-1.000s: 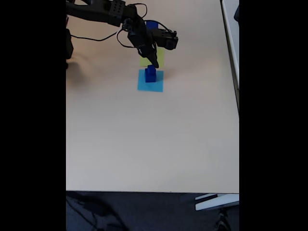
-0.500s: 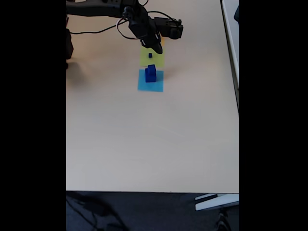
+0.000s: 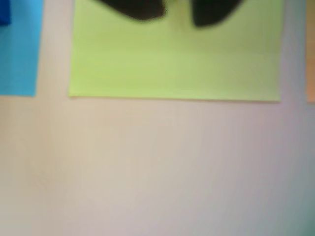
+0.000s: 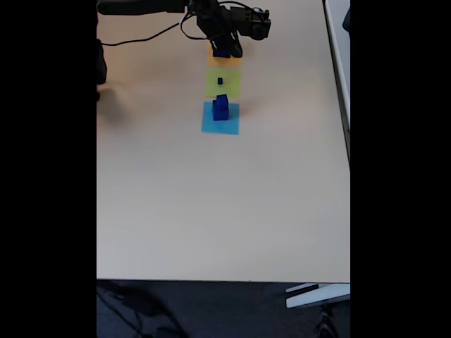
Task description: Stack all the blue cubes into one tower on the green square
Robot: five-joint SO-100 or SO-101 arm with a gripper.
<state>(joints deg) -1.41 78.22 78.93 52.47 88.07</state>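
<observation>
Wrist view: you have the flat yellow-green paper square (image 3: 174,54) across the upper frame, lying on the pale beige tabletop (image 3: 157,172). Two dark blurred tips of the hand (image 3: 177,11) hang at the top edge with a gap between them and nothing in that gap. At the far left sits the flat light-blue paper square (image 3: 18,49), with a sliver of dark blue cube (image 3: 4,12) at its top corner. A thin orange strip (image 3: 311,49) shows at the right edge. The picture is soft; finer detail cannot be told.

Fixed view: you see the black arm reaching in from the upper left, its hand (image 4: 224,51) over the flat orange paper square (image 4: 215,62) at the far end of the row. A dark blue shape lies at the fingertips; it is not gripped. A very small dark blue cube (image 4: 220,81) rests on the green square (image 4: 231,86). A larger dark blue cube stack (image 4: 220,107) stands on the light-blue square (image 4: 211,125), one cube on another as far as can be told.

Judgement: the tower is not yet built on the green square. The step in hand appears to be fetching a cube at the orange end. Your next move calls for opening the hand.
</observation>
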